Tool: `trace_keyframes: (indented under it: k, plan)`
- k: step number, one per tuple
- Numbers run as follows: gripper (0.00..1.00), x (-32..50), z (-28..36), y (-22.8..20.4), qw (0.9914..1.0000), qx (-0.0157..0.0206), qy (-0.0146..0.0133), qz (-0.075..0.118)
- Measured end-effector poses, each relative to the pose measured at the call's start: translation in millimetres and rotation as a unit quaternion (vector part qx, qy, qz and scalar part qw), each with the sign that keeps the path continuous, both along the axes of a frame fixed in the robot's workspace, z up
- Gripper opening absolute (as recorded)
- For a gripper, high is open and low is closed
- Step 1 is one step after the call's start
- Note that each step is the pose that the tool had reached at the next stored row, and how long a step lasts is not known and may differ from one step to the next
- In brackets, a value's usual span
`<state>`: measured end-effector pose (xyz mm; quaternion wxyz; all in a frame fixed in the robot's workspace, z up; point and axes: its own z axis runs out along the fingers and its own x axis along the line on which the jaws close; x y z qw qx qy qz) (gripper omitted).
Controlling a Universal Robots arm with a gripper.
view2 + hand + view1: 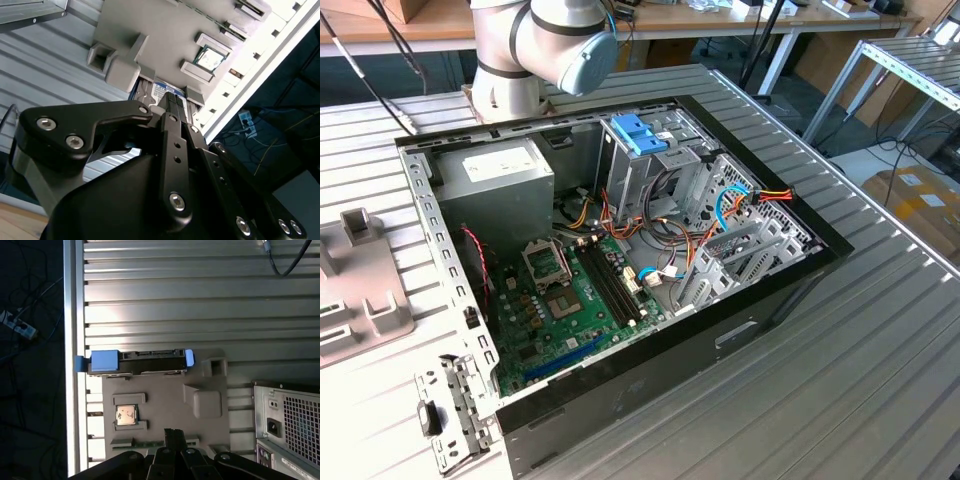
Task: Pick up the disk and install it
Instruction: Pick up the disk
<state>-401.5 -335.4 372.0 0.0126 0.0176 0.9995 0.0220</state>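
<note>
Although the disk stands edge-on in a slot of the grey fixture plate, beside the open computer case, the gripper hangs apart from it over the plate, its fingers drawn close together and holding nothing. Judged from its metal body, the drive is probably stiff, fairly heavy and sensitive to knocks, with smooth faces that could slip. The two broad flat sides, between the blue end pieces, look like the safest grip. In the second wrist view its white label carries blue print whose wording cannot be made out.
</note>
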Motion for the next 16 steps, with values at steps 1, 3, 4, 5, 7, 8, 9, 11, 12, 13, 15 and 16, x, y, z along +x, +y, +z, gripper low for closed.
trace_keyframes:
  k: [1, 3, 4, 5, 7, 8, 9, 11, 12, 13, 15, 16]
  plan:
    - [0.11, 0.0, 0.0, 0.0, 0.99999, 0.0, 0.0, 0.004]
    - [0.11, 0.0, 0.0, 0.0, 0.99989, 0.0, 0.0, 0.015]
    - [0.11, 0.0, 0.0, 0.0, 0.99982, 0.0, 0.0, 0.019]
    - [0.11, 0.0, 0.0, 0.0, 0.99974, 0.0, 0.0, 0.023]
    - [0.11, 0.0, 0.0, 0.0, 0.99943, 0.0, 0.0, 0.034]
    - [0.11, 0.0, 0.0, 0.0, 0.99912, 0.0, 0.0, 0.042]
    - [0.11, 0.0, 0.0, 0.0, 0.99893, 0.0, 0.0, 0.046]
    - [0.11, 0.0, 0.0, 0.0, 0.99839, 0.0, 0.0, 0.057]
    - [0.11, 0.0, 0.0, 0.0, 0.99809, 0.0, 0.0, 0.062]
    - [0.11, 0.0, 0.0, 0.0, 0.99772, 0.0, 0.0, 0.068]
    - [0.11, 0.0, 0.0, 0.0, 0.9969, 0.0, 0.0, 0.079]
    - [0.11, 0.0, 0.0, 0.0, 0.99648, 0.0, 0.0, 0.084]
